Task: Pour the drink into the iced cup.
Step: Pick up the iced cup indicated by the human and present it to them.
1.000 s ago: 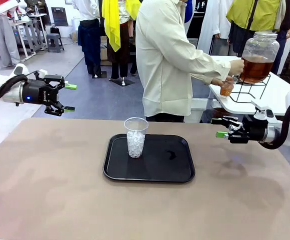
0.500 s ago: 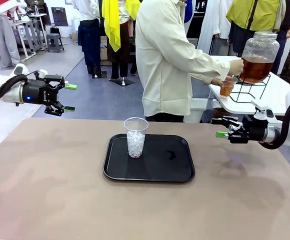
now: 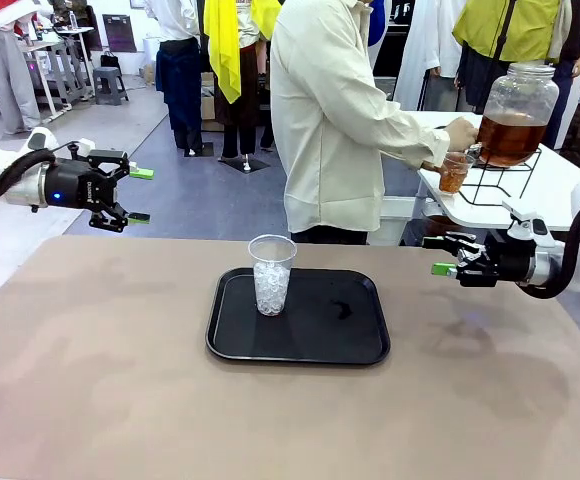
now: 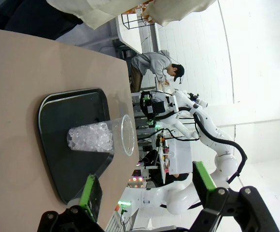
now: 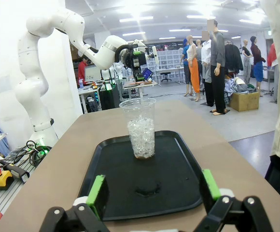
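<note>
Filling stage: a person [image 3: 330,120] in a cream shirt holds a small clear cup [image 3: 454,173] at the spigot of a big round glass dispenser jar [image 3: 518,112]. The amber-brown drink [image 3: 512,140] sits inside it, on a white side table [image 3: 555,185] beyond & above the right claw [image 3: 438,254]. The clear plastic iced cup [image 3: 271,275] waits on a black rectangular tray [image 3: 300,357] between the 2 claws, lower down. The left claw [image 3: 140,195] & right claw gape fully wide, empty, touching nothing. Next, likely: bring the drink over & tip it in w/o spilling.
</note>
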Motion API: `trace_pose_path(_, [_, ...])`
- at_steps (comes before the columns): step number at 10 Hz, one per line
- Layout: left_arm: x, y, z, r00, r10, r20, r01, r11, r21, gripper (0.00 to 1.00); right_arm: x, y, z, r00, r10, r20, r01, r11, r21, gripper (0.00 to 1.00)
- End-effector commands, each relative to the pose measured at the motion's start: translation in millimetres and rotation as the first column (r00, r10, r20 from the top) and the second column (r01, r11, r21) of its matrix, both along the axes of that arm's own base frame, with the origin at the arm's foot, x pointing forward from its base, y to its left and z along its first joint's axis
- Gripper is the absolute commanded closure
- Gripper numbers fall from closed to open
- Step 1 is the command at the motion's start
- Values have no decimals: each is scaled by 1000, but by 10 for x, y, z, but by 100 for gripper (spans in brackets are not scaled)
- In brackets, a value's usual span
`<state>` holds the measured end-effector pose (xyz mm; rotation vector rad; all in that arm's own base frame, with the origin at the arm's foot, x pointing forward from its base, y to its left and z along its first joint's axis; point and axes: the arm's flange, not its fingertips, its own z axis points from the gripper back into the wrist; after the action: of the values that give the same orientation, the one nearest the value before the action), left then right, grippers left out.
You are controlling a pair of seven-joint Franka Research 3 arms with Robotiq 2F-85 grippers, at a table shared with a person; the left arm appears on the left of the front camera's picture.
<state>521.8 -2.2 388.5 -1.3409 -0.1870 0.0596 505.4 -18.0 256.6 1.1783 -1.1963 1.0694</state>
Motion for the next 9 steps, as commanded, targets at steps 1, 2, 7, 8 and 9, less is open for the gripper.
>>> trace_pose_path(1, [-4,2,18,1000,2,3,-2,1000,2,0,8,19,38,1000,3,-1,-3,1000,-3,0])
trace_pose_path(2, [-4,2,18,1000,2,3,-2,1000,2,0,8,19,38,1000,3,-1,-3,1000,-3,0])
trace_pose_path(7, [-4,2,18,1000,2,3,-2,1000,2,0,8,19,38,1000,3,-1,-3,1000,-3,0])
trace_pose_path(8, [-4,2,18,1000,2,3,-2,1000,2,0,8,19,38,1000,3,-1,-3,1000,-3,0])
trace_pose_path(9, [-4,2,18,1000,2,3,-2,1000,2,0,8,19,38,1000,3,-1,-3,1000,-3,0])
